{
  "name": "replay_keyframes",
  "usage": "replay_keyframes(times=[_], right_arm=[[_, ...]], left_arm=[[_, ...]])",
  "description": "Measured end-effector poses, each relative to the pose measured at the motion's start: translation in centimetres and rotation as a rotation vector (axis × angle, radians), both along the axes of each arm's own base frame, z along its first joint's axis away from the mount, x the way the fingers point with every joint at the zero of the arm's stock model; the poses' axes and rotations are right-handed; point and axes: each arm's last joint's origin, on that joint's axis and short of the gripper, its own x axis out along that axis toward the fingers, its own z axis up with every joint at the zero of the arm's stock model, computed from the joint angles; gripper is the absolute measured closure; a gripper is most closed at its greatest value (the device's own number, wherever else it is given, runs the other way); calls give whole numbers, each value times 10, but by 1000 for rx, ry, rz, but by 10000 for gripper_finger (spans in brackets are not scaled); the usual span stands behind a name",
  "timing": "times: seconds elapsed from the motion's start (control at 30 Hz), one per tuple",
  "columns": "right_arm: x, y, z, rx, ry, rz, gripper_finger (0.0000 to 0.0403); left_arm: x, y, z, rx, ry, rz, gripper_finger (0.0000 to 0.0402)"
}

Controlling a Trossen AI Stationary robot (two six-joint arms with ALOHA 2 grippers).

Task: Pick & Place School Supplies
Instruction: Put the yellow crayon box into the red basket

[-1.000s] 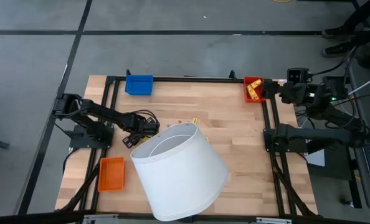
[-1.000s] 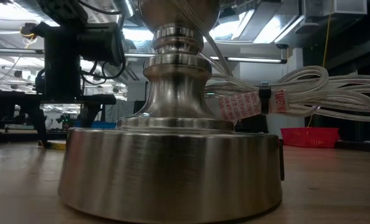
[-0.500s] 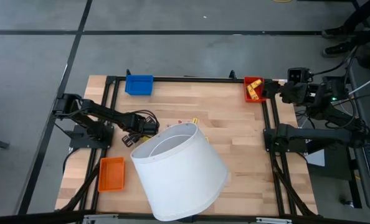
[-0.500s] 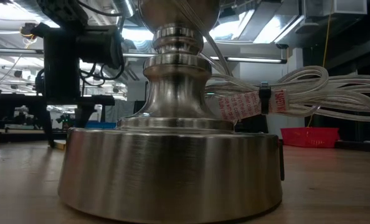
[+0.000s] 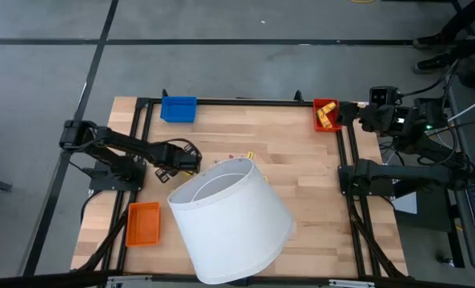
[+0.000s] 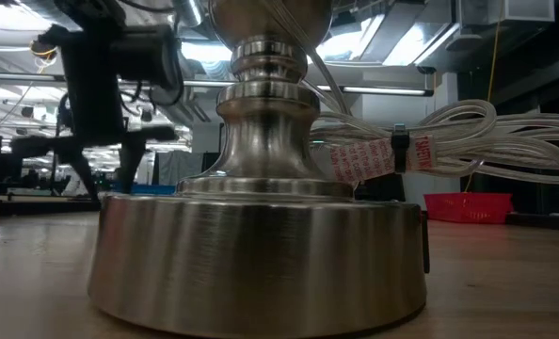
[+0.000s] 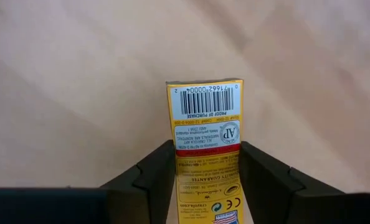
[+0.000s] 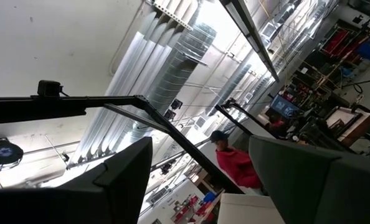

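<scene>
The left gripper [image 7: 203,171] has its two fingers [image 7: 154,177] pressed on both sides of a yellow crayon box [image 7: 203,121], so it is closed on this box; in the left wrist view the barcode end of the box sticks out past the fingertips over the wooden table [image 5: 301,168]. In the high view this gripper [image 5: 191,162] is just beside the rim of the big white lampshade [image 5: 231,220], on the side toward the blue tray [image 5: 178,109]. The grip seems to hold only one end of the box, so I think the box could turn or slip between the fingers when the arm lifts, especially if the cardboard gives under pressure. Another risk is the lampshade: it is very near the arm, and a wide swing could push it. More yellow supplies [image 5: 327,114] lie already in the red tray [image 5: 318,122], well apart from the lampshade. The right gripper [image 8: 197,180] waits beyond that tray, above the table's right edge, with fingers spread wide and holding nothing.
</scene>
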Motion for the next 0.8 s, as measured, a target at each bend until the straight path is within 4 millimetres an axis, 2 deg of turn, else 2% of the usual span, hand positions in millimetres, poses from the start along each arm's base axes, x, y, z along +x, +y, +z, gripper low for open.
replay_keyframes(times=[0.13, 0.53, 0.8], right_arm=[[2, -1, -1, -18, 9, -31, 131], [27, -7, -9, -54, 91, -31, 130], [28, -7, -9, -111, 76, -71, 130]], left_arm=[[-8, 5, 19, 98, -78, 6, 245], [-39, 23, 91, 516, -400, 1, 246], [-37, 41, 152, 865, -667, -104, 246]])
